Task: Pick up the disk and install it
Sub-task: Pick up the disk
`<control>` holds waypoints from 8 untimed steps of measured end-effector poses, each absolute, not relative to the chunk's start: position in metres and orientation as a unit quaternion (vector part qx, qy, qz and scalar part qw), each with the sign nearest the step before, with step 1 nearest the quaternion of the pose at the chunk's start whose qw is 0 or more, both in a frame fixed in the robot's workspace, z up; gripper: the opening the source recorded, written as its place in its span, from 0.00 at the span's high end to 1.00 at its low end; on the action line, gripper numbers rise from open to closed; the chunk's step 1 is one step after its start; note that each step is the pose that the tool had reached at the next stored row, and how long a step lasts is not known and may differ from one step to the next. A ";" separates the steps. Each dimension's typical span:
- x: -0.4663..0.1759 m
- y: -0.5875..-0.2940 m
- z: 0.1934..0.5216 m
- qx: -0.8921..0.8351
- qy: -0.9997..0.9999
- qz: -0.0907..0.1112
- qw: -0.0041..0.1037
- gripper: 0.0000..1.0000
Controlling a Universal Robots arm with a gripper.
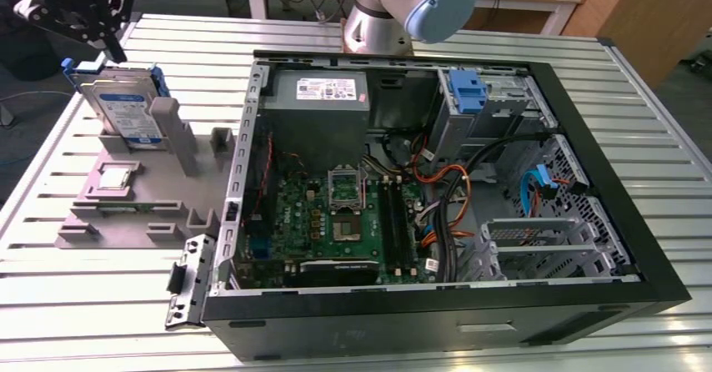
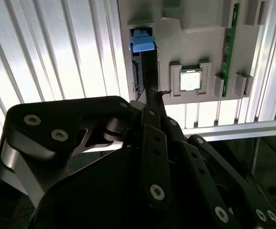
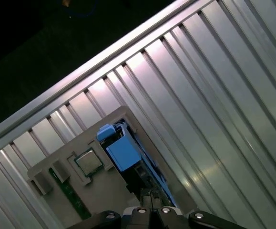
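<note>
The disk (image 1: 122, 105), silver with a blue-and-white label and a blue bracket, stands on edge in a grey holder (image 1: 133, 213) at the exterior view's left. My gripper (image 1: 108, 45) hangs just above its top edge, apart from it. In the second wrist view the disk (image 2: 141, 42) shows edge-on beyond the gripper (image 2: 153, 98). The first wrist view has the disk's blue bracket (image 3: 123, 149) just past the gripper (image 3: 147, 207). The open computer case (image 1: 623, 222) lies at the exterior view's right.
A small square processor chip (image 1: 117, 177) (image 2: 190, 79) (image 3: 88, 162) and a green memory stick (image 2: 230, 47) also rest in the holder. Inside the case are a grey power supply (image 1: 330, 97), a motherboard (image 1: 333, 222), cables and metal drive cages (image 1: 545, 243). All sits on a slatted metal table (image 1: 89, 305).
</note>
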State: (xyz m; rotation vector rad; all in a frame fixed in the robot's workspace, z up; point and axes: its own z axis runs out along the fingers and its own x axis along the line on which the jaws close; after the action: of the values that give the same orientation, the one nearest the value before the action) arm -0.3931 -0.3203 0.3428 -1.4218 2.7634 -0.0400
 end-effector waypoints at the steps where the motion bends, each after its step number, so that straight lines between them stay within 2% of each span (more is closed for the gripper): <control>1: -0.393 -0.320 0.343 -0.458 0.889 -0.013 0.017 0.89; 8: -0.394 -0.320 0.342 -0.458 0.889 -0.013 0.017 0.89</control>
State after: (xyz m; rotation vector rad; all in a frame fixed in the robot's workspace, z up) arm -0.3944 -0.3203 0.3425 -1.4230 2.7632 -0.0412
